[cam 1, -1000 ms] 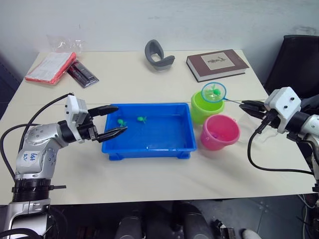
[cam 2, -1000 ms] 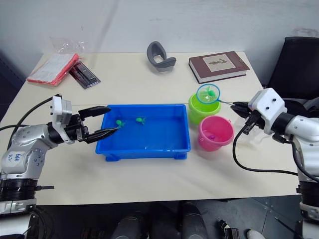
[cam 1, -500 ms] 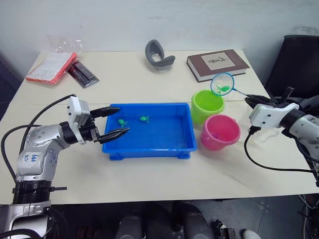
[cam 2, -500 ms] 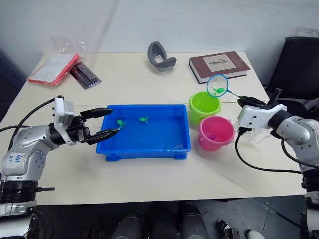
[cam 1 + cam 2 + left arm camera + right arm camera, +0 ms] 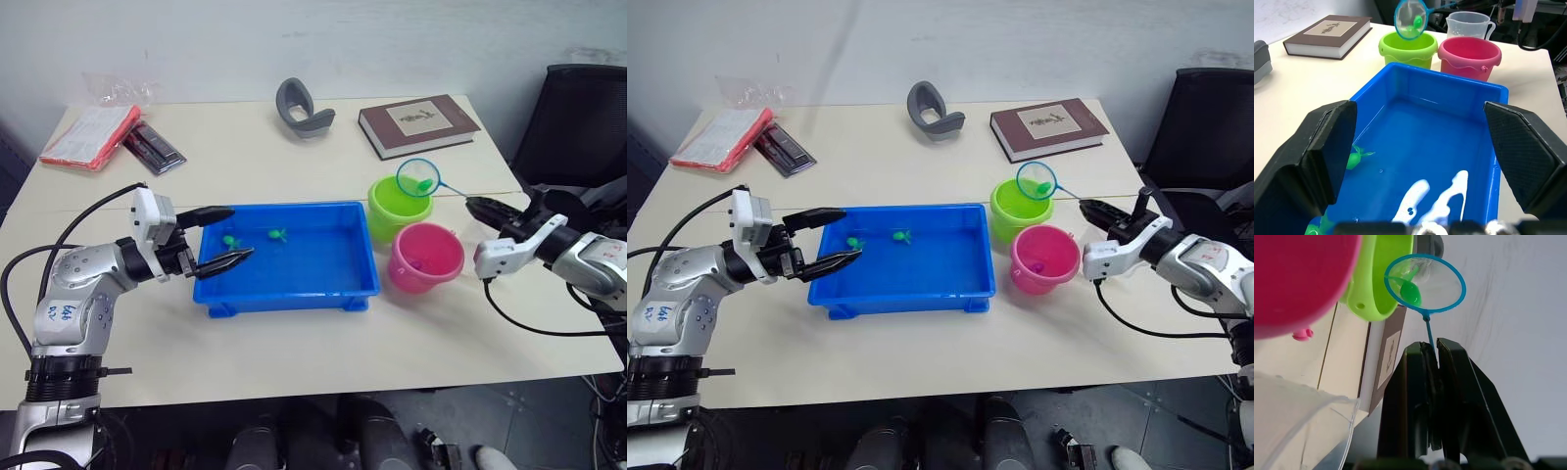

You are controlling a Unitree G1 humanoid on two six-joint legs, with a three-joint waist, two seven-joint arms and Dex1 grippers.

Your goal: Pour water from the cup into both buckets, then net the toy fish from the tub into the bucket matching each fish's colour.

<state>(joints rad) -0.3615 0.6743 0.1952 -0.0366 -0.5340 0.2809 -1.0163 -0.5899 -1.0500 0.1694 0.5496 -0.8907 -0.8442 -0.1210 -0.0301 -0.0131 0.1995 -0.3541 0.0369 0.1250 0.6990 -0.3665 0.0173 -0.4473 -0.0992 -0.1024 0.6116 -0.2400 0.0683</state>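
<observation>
The net point(image 5: 420, 178) was up in the air over the green bucket point(image 5: 398, 209), and a little green fish point(image 5: 1411, 293) sat in its mesh. The right gripper point(image 5: 1432, 363) had its two black fingers pinched on the net's thin handle. The pink bucket point(image 5: 425, 258) stood on the table point(image 5: 294, 343) just beside the green one, a bit nearer the robot, with something small and pink inside it. The clear cup point(image 5: 1469, 24) stood behind the two buckets, as the left wrist view showed.

The blue tub point(image 5: 287, 258) sat to the left of the buckets with water in it. Two green fish point(image 5: 230, 241) point(image 5: 278, 234) were in its far left part. The left gripper point(image 5: 221, 238) was at the tub's left end with its fingers spread wide apart, holding nothing.

Farther back on the table lay a brown book point(image 5: 418, 124), a gray curved thing point(image 5: 302, 108), and a red packet point(image 5: 90, 135) with a dark flat thing point(image 5: 152, 147) beside it.
</observation>
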